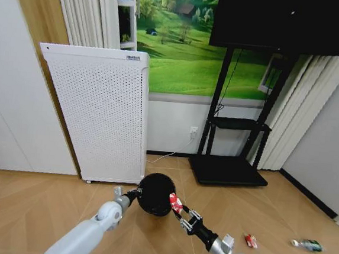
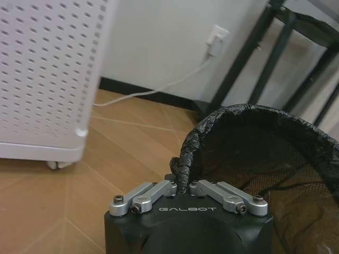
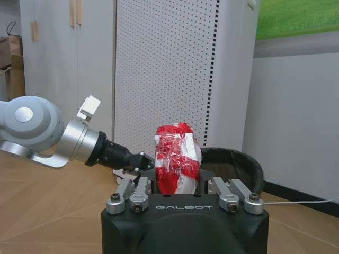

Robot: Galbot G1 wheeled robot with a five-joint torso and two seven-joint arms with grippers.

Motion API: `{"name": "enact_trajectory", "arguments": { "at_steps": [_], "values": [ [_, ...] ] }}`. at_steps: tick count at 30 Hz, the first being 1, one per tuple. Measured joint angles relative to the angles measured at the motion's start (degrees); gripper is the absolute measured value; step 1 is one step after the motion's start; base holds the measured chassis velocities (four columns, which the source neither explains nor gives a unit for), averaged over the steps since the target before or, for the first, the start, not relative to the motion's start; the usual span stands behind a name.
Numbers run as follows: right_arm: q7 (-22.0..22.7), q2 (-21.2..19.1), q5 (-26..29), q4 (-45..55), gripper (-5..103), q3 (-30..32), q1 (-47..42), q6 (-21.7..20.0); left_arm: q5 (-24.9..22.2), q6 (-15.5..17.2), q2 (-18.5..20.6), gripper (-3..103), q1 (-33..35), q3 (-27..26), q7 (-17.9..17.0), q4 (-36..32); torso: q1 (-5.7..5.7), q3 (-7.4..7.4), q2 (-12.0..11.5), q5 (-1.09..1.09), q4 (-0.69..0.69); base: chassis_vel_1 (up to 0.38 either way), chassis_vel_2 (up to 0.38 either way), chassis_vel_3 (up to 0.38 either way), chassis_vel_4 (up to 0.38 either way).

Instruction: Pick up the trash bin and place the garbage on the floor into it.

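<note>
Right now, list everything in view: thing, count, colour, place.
trash bin: one, black mesh, held up over the floor by its rim.
red-and-white wrapper: one, in the right tool beside the bin's rim.
red-and-white wrapper on the floor: one, to the robot's right.
clear bottle: one, green label, lying right of that wrapper.
floor: tan herringbone wood.
perforated panel unit: one, white, against the wall.
TV stand: one, black, holding a dark screen.
left tool: shut on the bin's rim.
right tool: shut on the wrapper.
</note>
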Motion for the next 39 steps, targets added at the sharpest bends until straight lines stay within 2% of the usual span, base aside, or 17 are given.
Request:
{"name": "enact_trajectory", "arguments": {
  "at_steps": [6,9,17,18,19,20,21,22,24,26,27,29,30,33,35,36,39],
  "values": [
    [-0.43,0.91,-1.66,-0.46,41,-0.45,0.21,0.49,-0.09,0.67,0.52,3,1.25,2.28,-1.08,-4.13,0.0,-0.01,0.0,-0.01,0.0,0.0,0.0,0.0,0.0],
    [-0.58,1.96,-3.41,-0.89,41,-0.71,0.18,0.85,-0.06,1.11,2.39,3,3.36,2.27,-2.25,-8.19,-0.01,-0.01,0.0,0.0,0.0,0.0,0.0,0.0,0.0],
    [1.89,3.62,-5.48,-0.1,44,-2.77,-0.01,1.24,0.41,1.61,5.54,3,9.29,-0.81,-3.14,-13.42,-0.01,-0.01,0.01,-0.02,0.0,0.0,0.0,0.0,0.0],
    [2.42,3.77,-5.5,0.17,50,-2.98,-0.17,1.43,0.76,1.62,5.67,3,10.23,-1.65,-3.16,-13.71,-0.01,-0.01,0.01,-0.02,0.01,0.0,0.0,0.0,0.0],
    [2.42,3.77,-5.5,0.17,50,-2.98,-0.17,1.43,0.76,1.62,5.67,3,10.23,-1.65,-3.16,-13.71,-0.01,-0.01,0.01,-0.02,0.01,0.0,0.0,0.0,0.0],
    [3.65,3.9,-6.12,0.73,61,-3.23,-0.37,1.8,1.09,1.62,5.68,3,11.44,-2.93,-3.36,-14.06,-0.01,-0.01,0.01,-0.02,0.0,0.0,0.0,0.0,0.0],
    [4.8,4.08,-6.75,1.92,66,-3.25,-0.62,2.02,1.12,1.58,5.58,3,12.62,-4.38,-3.53,-14.5,-0.01,-0.01,0.01,-0.02,0.0,0.0,0.0,0.0,0.0],
    [4.8,4.08,-6.75,1.92,66,-3.25,-0.62,2.02,1.12,1.58,5.58,3,12.62,-4.38,-3.53,-14.5,-0.01,-0.01,0.01,-0.02,0.0,0.0,0.0,0.0,0.0],
    [6.8,4.07,-7.04,4.74,77,-3.18,-1.26,2.09,1.16,1.51,5.47,3,14.74,-7.07,-3.78,-15.36,-0.01,-0.01,0.01,-0.03,0.0,0.0,0.0,0.0,0.0],
    [7.53,4.06,-7.08,5.19,77,-3.16,-1.38,2.3,1.13,1.5,5.43,3,15.54,-7.95,-4.05,-15.7,-0.01,-0.01,0.01,-0.03,0.0,0.0,0.0,0.0,0.0],
    [9.11,4.11,-7.08,5.57,88,-3.03,-1.47,2.88,0.69,1.49,5.23,3,16.84,-9.62,-4.91,-16.37,-0.01,-0.01,0.01,-0.03,0.0,0.0,0.0,0.0,0.0],
    [10.26,4.21,-7.06,5.82,88,-2.69,-1.53,3.0,-0.04,1.49,5.0,3,17.88,-10.95,-6.03,-17.02,-0.01,-0.01,0.01,-0.01,-0.01,0.0,0.0,0.0,0.0],
    [11.24,4.18,-7.04,6.32,97,-1.72,-1.66,2.55,-1.06,1.49,4.7,3,19.71,-13.11,-7.74,-18.07,-0.01,-0.01,0.01,-0.01,-0.01,0.0,0.0,0.0,0.0],
    [13.01,3.75,-6.69,6.84,99,-0.6,-1.79,1.57,-2.01,1.85,4.78,3,22.37,-16.45,-9.93,-19.73,-0.01,-0.01,0.01,-0.03,0.01,0.0,0.0,0.0,0.0],
    [14.31,3.57,-6.1,6.9,100,0.81,-2.36,0.76,-4.26,2.32,5.45,3,24.12,-19.59,-12.75,-21.45,-0.01,-0.01,0.01,0.0,0.04,0.0,0.0,0.0,0.0],
    [14.31,3.57,-6.1,6.9,100,0.81,-2.36,0.76,-4.26,2.32,5.45,3,24.12,-19.59,-12.75,-21.45,-0.01,-0.01,0.01,0.0,0.04,0.0,0.0,0.0,0.0],
    [16.0,4.63,-5.92,6.8,100,1.92,-3.38,0.5,-6.52,2.77,6.06,3,24.29,-21.73,-14.59,-22.09,-0.01,-0.01,0.01,-0.03,-0.02,0.0,0.0,0.0,0.0]
  ]
}}
